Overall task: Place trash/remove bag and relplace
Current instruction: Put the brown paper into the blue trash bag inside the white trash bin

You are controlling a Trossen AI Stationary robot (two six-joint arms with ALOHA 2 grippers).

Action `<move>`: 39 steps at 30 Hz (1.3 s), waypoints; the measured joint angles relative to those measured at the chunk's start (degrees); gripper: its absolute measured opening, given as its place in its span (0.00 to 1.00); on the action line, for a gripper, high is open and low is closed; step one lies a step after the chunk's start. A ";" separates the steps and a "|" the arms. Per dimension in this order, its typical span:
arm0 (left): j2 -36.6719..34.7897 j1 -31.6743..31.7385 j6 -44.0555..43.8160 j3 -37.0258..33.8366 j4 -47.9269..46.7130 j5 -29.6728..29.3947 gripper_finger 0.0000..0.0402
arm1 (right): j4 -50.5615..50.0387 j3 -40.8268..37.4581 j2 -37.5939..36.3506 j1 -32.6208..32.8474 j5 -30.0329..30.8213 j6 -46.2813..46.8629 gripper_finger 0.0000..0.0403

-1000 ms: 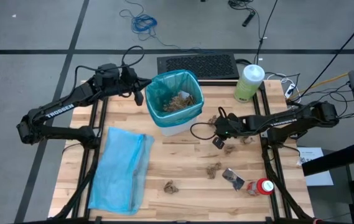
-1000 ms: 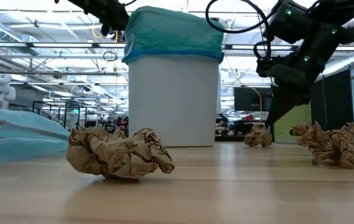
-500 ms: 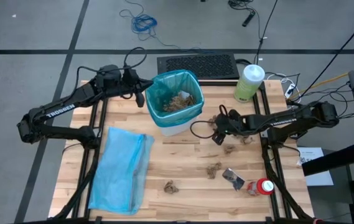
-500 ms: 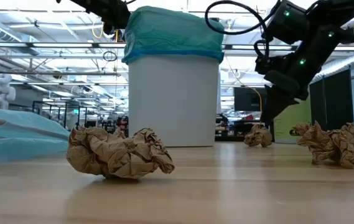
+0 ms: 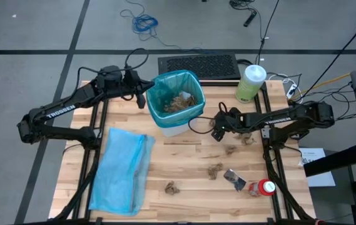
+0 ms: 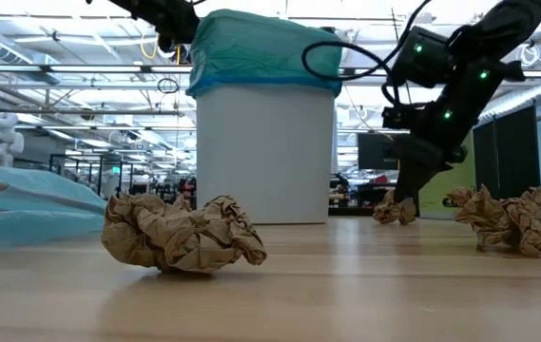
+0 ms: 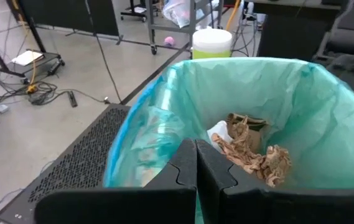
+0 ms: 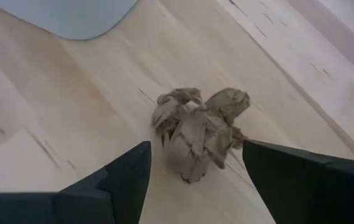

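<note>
A white bin [image 5: 176, 125], lined with the teal bag [image 5: 174, 94], holds several brown paper wads [image 7: 251, 158]. My left gripper [image 5: 141, 95] is shut and hovers just off the bin's left rim, as the left wrist view [image 7: 195, 149] also shows. My right gripper [image 8: 195, 148] is open and points down at the table right of the bin. Its fingers stand on either side of one trash wad [image 8: 198, 134] without touching it. That wad lies on the wood [image 6: 396, 209]. More trash wads [image 5: 231, 150] [image 5: 214, 170] [image 5: 171, 186] lie loose.
A pale blue bag [image 5: 121, 169] lies flat at the near left. A silvery wrapper [image 5: 233, 179] and a red-and-white object [image 5: 264, 187] sit near the right front corner. A green white-lidded canister [image 5: 251, 82] stands at the far right, beside a dark grille [image 5: 198, 65].
My right gripper has moved toward the table's far edge and down, away from one loose wad and over the wad nearer the bin. It now tips more steeply downward. The wads have stayed where they were.
</note>
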 joint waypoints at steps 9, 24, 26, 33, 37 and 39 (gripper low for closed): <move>-3.86 -2.75 4.64 1.71 0.38 -0.09 0.00 | 6.51 0.06 7.82 -1.14 -0.48 3.35 0.44; -8.67 -22.72 14.13 2.01 -11.03 -0.21 0.00 | 8.29 0.02 4.31 -1.51 -0.43 3.90 0.01; -8.24 -25.12 13.95 2.01 -12.05 -1.63 0.00 | 7.15 0.02 1.09 -1.47 -0.42 4.06 0.01; -6.02 -29.02 12.99 2.01 -14.39 -7.14 0.00 | -2.23 0.88 -13.21 -1.44 3.38 0.13 0.01; -4.52 -29.46 12.99 2.01 -14.30 -7.30 0.00 | -9.84 6.00 -20.81 -1.40 5.97 -3.27 0.01; -3.73 -29.49 12.87 2.01 -14.33 -7.32 0.00 | -10.67 9.39 -23.51 -1.40 6.14 -6.46 0.01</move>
